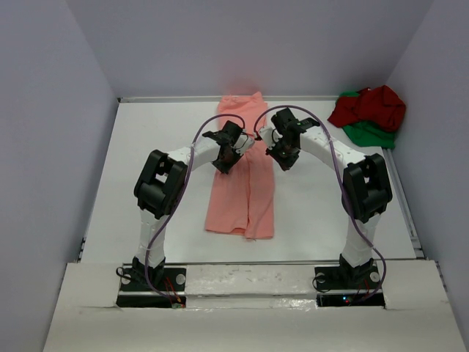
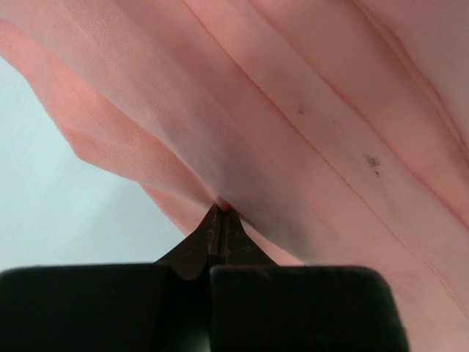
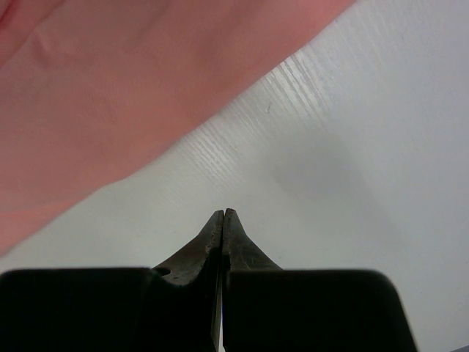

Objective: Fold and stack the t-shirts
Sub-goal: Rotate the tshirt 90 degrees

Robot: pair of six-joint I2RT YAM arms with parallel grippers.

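From above, the salmon-pink t-shirt (image 1: 242, 191) lies down the middle of the white table (image 1: 146, 147) as a long narrow strip, running from the far edge toward the arm bases. Both arms lean in over its far half. The left claw (image 1: 236, 147) is over the cloth, and the right claw (image 1: 277, 150) is at the strip's right edge. In the far right corner the dark red t-shirt (image 1: 370, 106) sits crumpled on top of the green t-shirt (image 1: 377, 136), well apart from the pink one.

At the left wrist, the left claw (image 2: 221, 216) has its two fingers pressed tight together, and a little fold of the salmon-pink t-shirt (image 2: 278, 117) is nipped at their tips. Creased cloth fills most of the view, with bare table (image 2: 44, 191) showing at the left.

At the right wrist, the right claw (image 3: 223, 216) is closed tight with nothing between its fingers. It is over bare table (image 3: 344, 147), and the salmon-pink t-shirt (image 3: 110, 88) is off to the upper left, not touching it.
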